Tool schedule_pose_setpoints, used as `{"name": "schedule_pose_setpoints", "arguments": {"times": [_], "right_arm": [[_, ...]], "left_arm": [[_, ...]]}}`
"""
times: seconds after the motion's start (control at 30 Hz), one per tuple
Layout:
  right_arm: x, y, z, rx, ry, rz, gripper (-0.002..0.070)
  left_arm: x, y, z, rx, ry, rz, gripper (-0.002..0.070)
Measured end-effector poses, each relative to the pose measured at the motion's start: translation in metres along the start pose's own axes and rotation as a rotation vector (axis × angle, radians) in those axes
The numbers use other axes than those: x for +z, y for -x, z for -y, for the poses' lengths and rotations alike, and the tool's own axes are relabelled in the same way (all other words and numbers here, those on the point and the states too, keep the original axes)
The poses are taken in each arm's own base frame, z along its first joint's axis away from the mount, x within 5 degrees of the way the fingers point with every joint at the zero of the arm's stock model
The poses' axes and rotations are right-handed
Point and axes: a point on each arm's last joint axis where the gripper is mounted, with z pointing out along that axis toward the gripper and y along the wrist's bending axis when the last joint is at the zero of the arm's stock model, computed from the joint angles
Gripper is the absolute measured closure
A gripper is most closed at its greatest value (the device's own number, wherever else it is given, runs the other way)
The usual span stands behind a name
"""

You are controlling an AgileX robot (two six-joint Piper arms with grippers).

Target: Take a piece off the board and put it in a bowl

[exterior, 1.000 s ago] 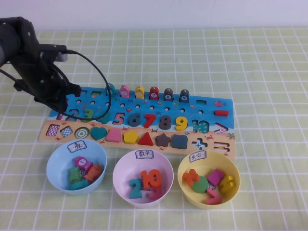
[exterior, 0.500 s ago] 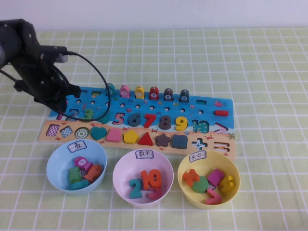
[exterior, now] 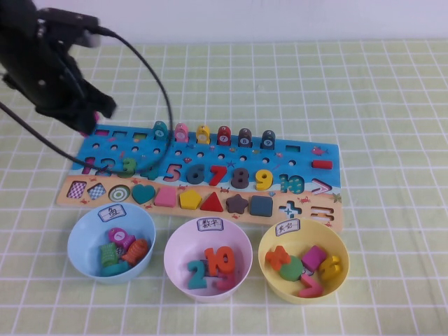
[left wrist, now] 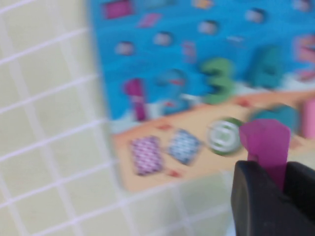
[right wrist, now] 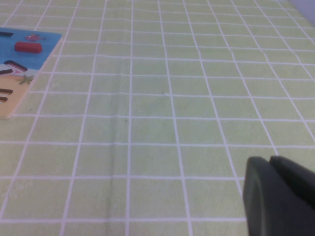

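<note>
1. Left gripper (left wrist: pixel 269 173) hangs raised above the near-left end of the board (exterior: pixel 301 162), its fingers clamped on the piece (left wrist: pixel 266 145), a magenta bar that sticks out past the tips.
2. Below and ahead of it, an empty magenta recess marks the piece's slot, beside the empty 2 recess.
3. The bowl (exterior: pixel 180 246) lies well off toward the robot and to the right of this gripper, between the blue bowl (exterior: pixel 82 236) and the yellow bowl (exterior: pixel 340 252).
4. Risk: only the end of the bar looks pinched, so a fast swing could twist or shed it.
5. Risk: the blue bowl lies closest, but an early release would land the piece on the board.
6. Right gripper (right wrist: pixel 275 183) rests closed over bare cloth beyond the board's right end.
</note>
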Motion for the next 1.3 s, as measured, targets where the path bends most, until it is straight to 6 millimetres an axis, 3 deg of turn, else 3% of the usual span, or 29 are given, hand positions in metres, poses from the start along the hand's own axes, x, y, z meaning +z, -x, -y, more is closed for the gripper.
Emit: {"name": "schedule_pose_setpoints", "arguments": {"times": [0.13,0.3,0.5,0.7,1.03,1.1,1.2,1.3], "right_arm": [[0.0,0.0,0.0,0.0,0.0,0.0,0.0694],[0.0,0.0,0.0,0.0,0.0,0.0,0.0694],[0.0,0.0,0.0,0.0,0.0,0.0,0.0694],[0.0,0.0,0.0,0.0,0.0,0.0,0.0694],[0.0,0.0,0.0,0.0,0.0,0.0,0.0694],[0.0,0.0,0.0,0.0,0.0,0.0,0.0694],[0.0,0.0,0.0,0.0,0.0,0.0,0.0694],[0.0,0.0,0.0,0.0,0.0,0.0,0.0694]], "left_arm": [[-0.004,-0.013,0.05,0.12,-0.047,-0.015,0.0609],[0.014,-0.033,0.117,0.283,-0.117,-0.068,0.0609],[0.022,-0.049,0.175,0.416,-0.163,-0.077,0.0609],[0.026,-0.052,0.192,0.431,-0.175,-0.072,0.0609],[0.078,-0.055,0.198,0.407,-0.147,-0.207,0.059],[0.086,-0.056,0.199,0.408,-0.144,-0.235,0.0531],[0.09,-0.058,0.199,0.411,-0.141,-0.252,0.0374],[0.09,-0.058,0.199,0.411,-0.141,-0.253,0.0265]]}}
